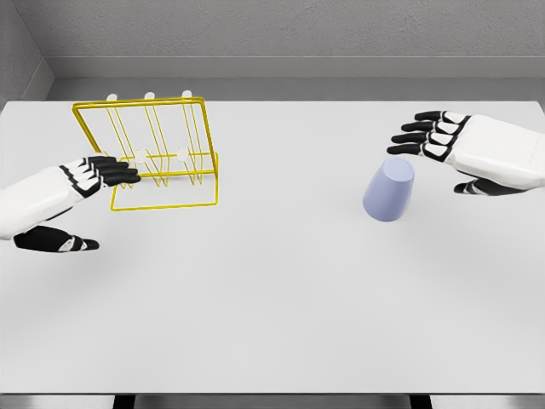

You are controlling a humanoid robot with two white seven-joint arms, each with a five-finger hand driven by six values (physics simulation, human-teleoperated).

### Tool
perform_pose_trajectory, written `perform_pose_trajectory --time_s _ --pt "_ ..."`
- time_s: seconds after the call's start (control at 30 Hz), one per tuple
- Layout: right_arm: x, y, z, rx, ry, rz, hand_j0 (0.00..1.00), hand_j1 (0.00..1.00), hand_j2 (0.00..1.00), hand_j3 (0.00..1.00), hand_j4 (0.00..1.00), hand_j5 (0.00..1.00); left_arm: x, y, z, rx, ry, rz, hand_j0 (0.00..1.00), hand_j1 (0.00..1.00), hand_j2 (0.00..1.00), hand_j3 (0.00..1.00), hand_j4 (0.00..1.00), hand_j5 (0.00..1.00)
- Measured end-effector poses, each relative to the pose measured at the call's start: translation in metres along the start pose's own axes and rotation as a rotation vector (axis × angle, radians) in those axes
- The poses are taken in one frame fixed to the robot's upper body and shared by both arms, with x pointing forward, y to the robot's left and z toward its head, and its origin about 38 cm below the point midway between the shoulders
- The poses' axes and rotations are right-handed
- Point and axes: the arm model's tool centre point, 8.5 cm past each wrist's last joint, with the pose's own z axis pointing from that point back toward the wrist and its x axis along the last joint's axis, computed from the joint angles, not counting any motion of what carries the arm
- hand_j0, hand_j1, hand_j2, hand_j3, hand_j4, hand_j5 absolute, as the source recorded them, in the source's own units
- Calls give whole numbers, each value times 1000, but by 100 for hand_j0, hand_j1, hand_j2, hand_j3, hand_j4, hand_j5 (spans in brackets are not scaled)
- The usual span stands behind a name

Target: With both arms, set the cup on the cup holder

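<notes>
A pale lavender cup [390,190] stands upside down on the white table [272,307], right of the middle. My right hand [443,158] hovers just right of and above it, fingers stretched toward the left, thumb below, open and not touching the cup. A yellow wire cup holder [157,153] with white pegs sits at the back left. My left hand [89,200] is at the holder's left front side, fingers extended with their tips over the wire frame, open, holding nothing.
A grey wall runs behind the table's far edge. The near table edge lies at the bottom of the view.
</notes>
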Motion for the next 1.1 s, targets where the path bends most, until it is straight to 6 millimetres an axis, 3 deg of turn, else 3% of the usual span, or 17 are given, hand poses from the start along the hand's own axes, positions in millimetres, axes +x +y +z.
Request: perform_pose_trajectory --time_s 0.37,0.43,0.6,0.63,0.8,0.93,1.1 --pt "-8 7 -1 35 28 44 100 100 100 100 100 100 2 -7 -6 35 -13 28 100 100 100 100 100 100" --pt "-20 -5 -10 39 50 74 100 100 100 100 100 100 4 -15 -9 50 -21 63 100 100 100 100 100 100" --pt "-33 1 -29 107 60 65 100 100 100 100 100 100 17 -52 -23 58 -78 282 100 100 100 100 100 100" --pt "-39 -18 -35 94 63 96 100 100 100 100 100 100 19 -61 -24 61 -87 343 100 100 100 100 100 100" --pt "-40 9 -46 218 42 61 100 100 100 100 100 100 28 -73 -38 89 -135 538 100 100 100 100 100 100" --pt "-39 18 -47 265 39 53 100 100 100 100 100 100 33 -76 -51 75 -171 625 100 100 100 100 100 100" --pt "-38 26 -52 291 30 43 100 100 100 100 100 100 40 -98 -52 31 -171 726 100 100 100 100 100 100"
